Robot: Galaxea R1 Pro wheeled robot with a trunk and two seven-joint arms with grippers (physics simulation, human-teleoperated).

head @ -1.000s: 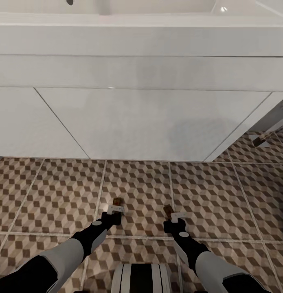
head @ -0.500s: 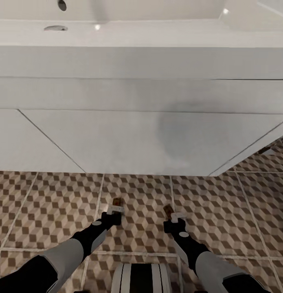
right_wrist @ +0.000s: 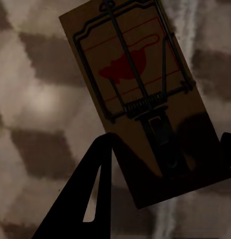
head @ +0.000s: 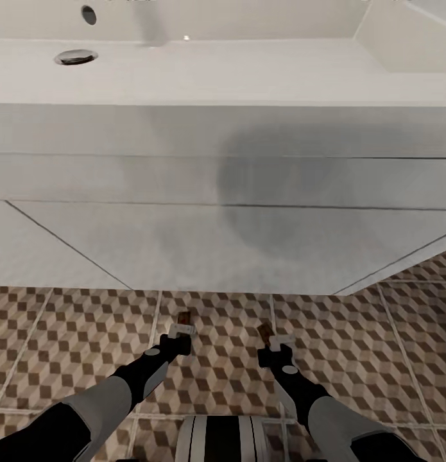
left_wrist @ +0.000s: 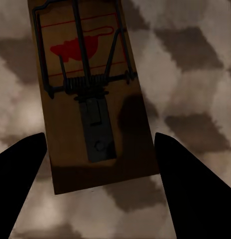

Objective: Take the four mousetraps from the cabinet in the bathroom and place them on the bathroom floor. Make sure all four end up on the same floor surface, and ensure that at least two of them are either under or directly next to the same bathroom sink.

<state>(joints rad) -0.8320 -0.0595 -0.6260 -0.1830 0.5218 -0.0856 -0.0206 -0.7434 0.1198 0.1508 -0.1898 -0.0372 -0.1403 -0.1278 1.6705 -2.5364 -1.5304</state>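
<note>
Cube-patterned tiles of the bathroom floor point(head: 75, 333) run across the lower part of my head view, and above them a plain white vanity front point(head: 184, 244) takes up the middle of the frame. At the top I look down into a white sink point(head: 248, 70), its round drain point(head: 76, 57) in the upper left corner; I see nothing lying in the basin.

Both my arms reach forward from the bottom of the frame, angled inward toward each other, wrists low over the tiles. My left gripper point(head: 182, 332) holds the left mousetrap point(head: 183, 318) by its near end, the board poking out ahead of the fingers toward the vanity. Through the left wrist camera that mousetrap point(left_wrist: 90, 89) shows its red mark and dark wire, with the two dark fingers point(left_wrist: 18, 184) standing either side of its near end, close to the board's edges.

My right gripper point(head: 277, 341) holds the right mousetrap point(head: 264, 333), angled slightly toward the left of the frame. In the right wrist camera that board point(right_wrist: 140, 104) sits tilted, one finger point(right_wrist: 90, 194) overlapping its near corner.

A dark soft shadow point(head: 274, 186) lies on the vanity front, right of centre.
</note>
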